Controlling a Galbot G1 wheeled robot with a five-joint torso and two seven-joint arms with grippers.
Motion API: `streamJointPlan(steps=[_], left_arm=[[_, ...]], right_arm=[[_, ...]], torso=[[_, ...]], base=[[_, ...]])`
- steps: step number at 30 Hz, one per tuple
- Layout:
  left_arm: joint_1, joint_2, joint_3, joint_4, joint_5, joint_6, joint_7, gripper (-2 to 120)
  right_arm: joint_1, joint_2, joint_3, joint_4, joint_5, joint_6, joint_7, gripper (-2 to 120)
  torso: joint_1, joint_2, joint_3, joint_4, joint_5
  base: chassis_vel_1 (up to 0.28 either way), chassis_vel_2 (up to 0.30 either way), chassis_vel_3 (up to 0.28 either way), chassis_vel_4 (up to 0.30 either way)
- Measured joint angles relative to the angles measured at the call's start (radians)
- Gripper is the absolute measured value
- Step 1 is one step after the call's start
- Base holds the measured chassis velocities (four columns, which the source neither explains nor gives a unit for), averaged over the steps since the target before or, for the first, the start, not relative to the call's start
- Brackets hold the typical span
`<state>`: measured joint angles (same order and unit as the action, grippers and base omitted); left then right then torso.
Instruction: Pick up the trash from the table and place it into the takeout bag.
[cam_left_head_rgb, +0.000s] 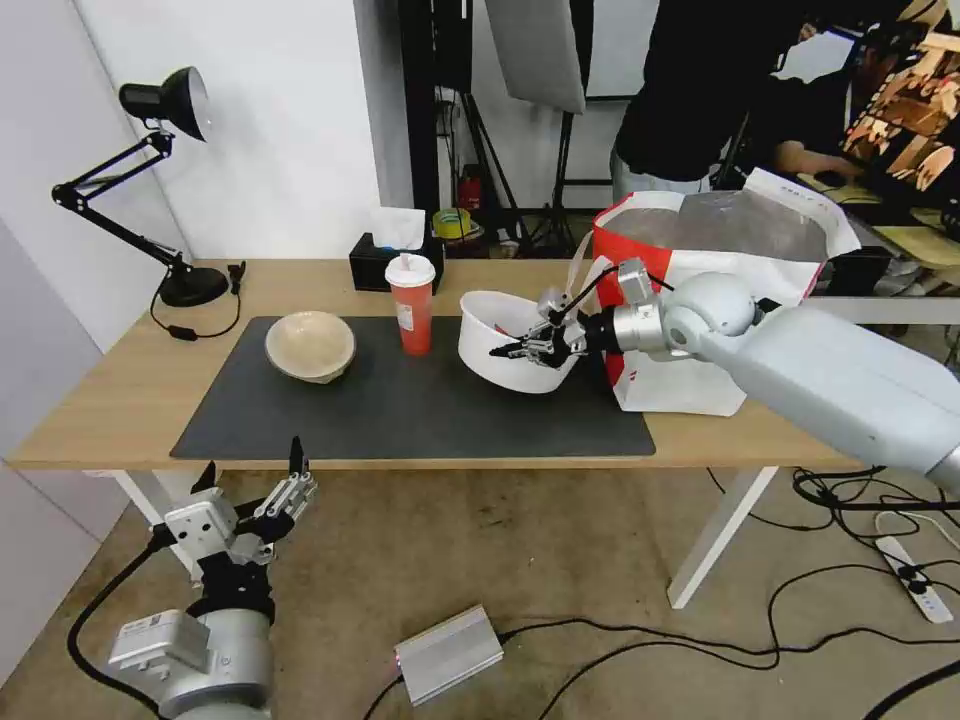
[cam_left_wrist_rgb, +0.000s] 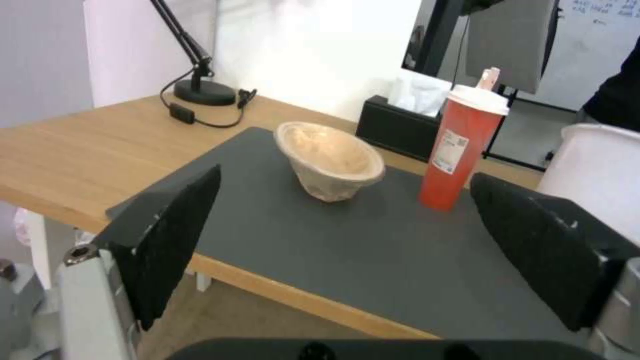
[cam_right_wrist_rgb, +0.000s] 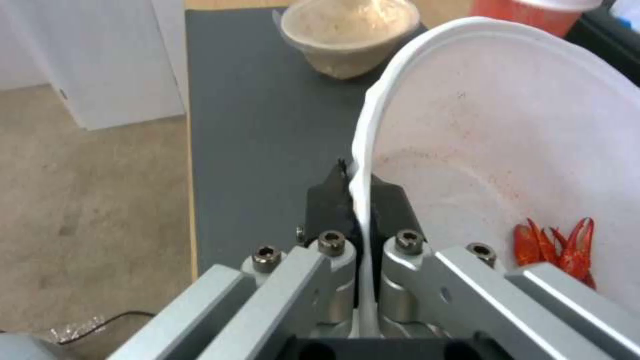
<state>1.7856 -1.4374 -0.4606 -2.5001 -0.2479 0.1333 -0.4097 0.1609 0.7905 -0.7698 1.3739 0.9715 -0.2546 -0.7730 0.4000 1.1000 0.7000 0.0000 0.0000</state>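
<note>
Clamped on the near rim of the white plastic bowl (cam_left_head_rgb: 505, 340), the right gripper (cam_left_head_rgb: 528, 349) has one pad inside the wall and one outside; the bowl is held tipped in the air over the right part of the dark grey mat (cam_left_head_rgb: 400, 420), and the wrist view shows red crayfish scraps (cam_right_wrist_rgb: 563, 245) low inside it. Just to the right of the bowl stands the takeout bag (cam_left_head_rgb: 700, 290), white with a red side panel, its mouth open to a silvery lining. Left of the bowl the red drink cup (cam_left_head_rgb: 411, 305) stands upright on the far part of the mat, and farther left the beige paper bowl (cam_left_head_rgb: 310, 346) rests on the mat too. Behind the cup, on the bare wood of the table (cam_left_head_rgb: 110, 400), is a black tissue box (cam_left_head_rgb: 385, 262), and a black desk lamp (cam_left_head_rgb: 150, 160) stands at the far left corner. In front of the table's near edge, at the left, the left gripper (cam_left_head_rgb: 252, 478) points forward with its fingers spread apart, holding nothing. On the brownish floor lie a silver box (cam_left_head_rgb: 448, 653), dark cables and a white power strip (cam_left_head_rgb: 915, 578).
</note>
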Motion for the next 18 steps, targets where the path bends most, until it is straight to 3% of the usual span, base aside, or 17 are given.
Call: streamJointPlan(steps=[18], left_arm=[[-0.008, 0.002, 0.002, 0.0, 0.001, 0.0, -0.001, 100]], right_arm=[[0.077, -0.012, -0.012, 0.007, 0.033, 0.018, -0.035, 0]], torso=[[0.0, 0.0, 0.0, 0.0, 0.0]], base=[[0.0, 0.0, 0.0, 0.0]])
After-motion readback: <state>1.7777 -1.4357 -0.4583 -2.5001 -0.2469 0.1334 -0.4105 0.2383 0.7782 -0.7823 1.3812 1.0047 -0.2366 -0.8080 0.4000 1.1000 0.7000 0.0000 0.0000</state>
